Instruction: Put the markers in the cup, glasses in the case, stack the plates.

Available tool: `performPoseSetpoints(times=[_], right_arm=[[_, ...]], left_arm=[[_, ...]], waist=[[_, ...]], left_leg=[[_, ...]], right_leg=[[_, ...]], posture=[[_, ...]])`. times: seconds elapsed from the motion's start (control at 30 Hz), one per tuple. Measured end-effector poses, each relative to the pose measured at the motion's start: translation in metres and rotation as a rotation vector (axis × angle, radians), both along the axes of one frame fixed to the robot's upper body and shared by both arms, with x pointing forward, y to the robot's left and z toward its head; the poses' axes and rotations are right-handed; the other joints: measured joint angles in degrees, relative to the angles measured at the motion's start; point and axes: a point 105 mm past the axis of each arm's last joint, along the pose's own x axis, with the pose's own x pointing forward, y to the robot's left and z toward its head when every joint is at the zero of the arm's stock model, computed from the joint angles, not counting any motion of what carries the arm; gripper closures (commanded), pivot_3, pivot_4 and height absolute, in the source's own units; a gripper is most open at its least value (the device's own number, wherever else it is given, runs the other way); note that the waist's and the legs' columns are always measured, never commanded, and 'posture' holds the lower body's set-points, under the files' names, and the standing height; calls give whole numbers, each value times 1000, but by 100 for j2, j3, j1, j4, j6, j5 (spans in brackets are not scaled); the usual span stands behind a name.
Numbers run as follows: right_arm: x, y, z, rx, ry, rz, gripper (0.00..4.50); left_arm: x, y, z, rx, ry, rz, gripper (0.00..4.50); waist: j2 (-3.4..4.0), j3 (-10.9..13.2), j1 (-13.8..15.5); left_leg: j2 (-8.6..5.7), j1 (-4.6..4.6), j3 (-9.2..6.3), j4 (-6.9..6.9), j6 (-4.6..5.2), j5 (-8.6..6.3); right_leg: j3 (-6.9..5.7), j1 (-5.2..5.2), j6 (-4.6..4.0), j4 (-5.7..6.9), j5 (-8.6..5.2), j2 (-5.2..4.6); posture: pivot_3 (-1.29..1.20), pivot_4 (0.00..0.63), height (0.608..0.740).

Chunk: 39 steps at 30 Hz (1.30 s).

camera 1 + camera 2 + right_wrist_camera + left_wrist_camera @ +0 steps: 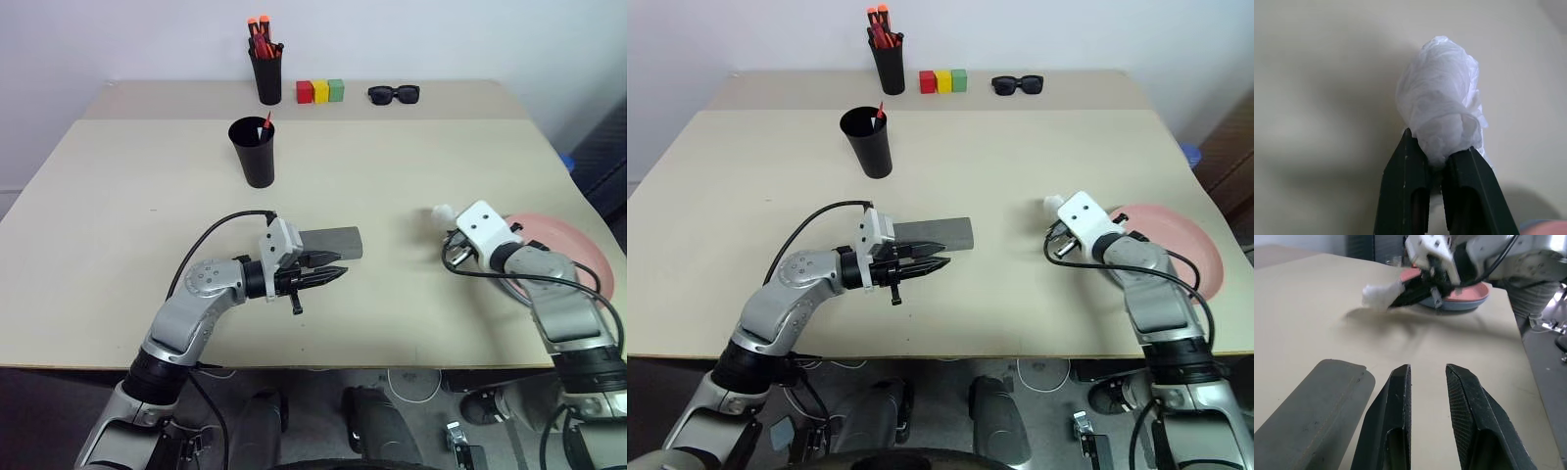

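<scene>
Left gripper (1427, 369), jaws narrowly parted and empty, lies just beside the grey case (333, 242) near the middle of the surface (411, 166). Right gripper (1436, 159), jaws clamped on a crumpled white wad (1442, 107), is by the pink plate (563, 235). One marker (265, 124) stands in the near cup (253, 157); the glasses (394, 94) lie at the far edge, well apart from the case.
</scene>
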Motion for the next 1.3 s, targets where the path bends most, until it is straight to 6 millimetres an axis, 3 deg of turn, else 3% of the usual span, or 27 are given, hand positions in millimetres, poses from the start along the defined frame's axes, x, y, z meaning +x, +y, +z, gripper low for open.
performPoseSetpoints(times=[0.2,0.33,0.47,0.53,0.63,0.73,0.87,1.0,1.1,1.2,1.3], right_arm=[[-43,-61,40,-34,-42,-189,4459],[-73,-85,14,-42,87,-281,2827],[-79,-88,6,-37,123,-299,841],[-78,-87,8,-39,116,-294,841],[-73,-77,16,-51,79,-212,841],[-62,-56,34,-13,9,-89,841],[-43,-18,67,182,-109,78,841],[-32,23,58,373,-76,251,841],[-22,37,44,436,-18,307,841],[-11,42,40,453,-6,327,841],[-4,43,33,448,13,335,841]], left_arm=[[-2,-11,-4,-14,6,-66,3406],[2,-17,-4,-16,-6,-96,3406],[5,-23,0,-20,-27,-114,3406],[7,-22,1,-21,-34,-106,3406],[15,-10,5,-26,-45,-42,3406],[25,14,8,-40,-44,77,3406],[39,70,8,-21,-46,313,3406],[46,140,13,45,-89,582,3406],[39,177,9,84,-90,725,3406],[27,192,3,104,-78,790,3406],[20,190,1,119,-86,800,3406]], waist=[[0,-1,8],[1,-3,-25],[7,-4,-56],[9,-5,-44],[8,-5,-39],[9,-4,-66],[1,0,-83],[-1,1,-46],[1,2,-16],[-2,2,-13],[-2,2,-1]], left_leg=[[-2,-3,-5,1,1,-1],[1,2,1,0,2,-1],[2,7,8,1,2,-1],[2,6,7,0,2,-1],[2,4,6,0,3,-2],[4,7,7,-3,3,-2],[11,9,-1,-7,3,-2],[11,4,-4,-10,4,-3],[10,-3,-1,-6,4,-3],[11,-7,-1,-3,4,-3],[12,-6,-5,-5,4,-3]], right_leg=[[-2,1,2,-2,-2,0],[0,2,0,-1,-3,3],[4,2,1,0,-3,4],[4,1,1,0,-3,3],[4,0,3,-1,-3,3],[4,0,4,-1,-4,4],[-1,0,3,1,-2,10],[-4,-1,3,-3,-3,4],[-3,-1,4,-11,-4,-11],[-4,0,3,-15,-4,-17],[-7,-1,2,-13,-4,-15]], posture=[[0,150,740],[0,150,740],[0,150,740],[0,150,740],[0,150,740],[0,150,740],[0,150,740],[0,150,740],[0,150,740],[0,150,740],[0,150,740]])
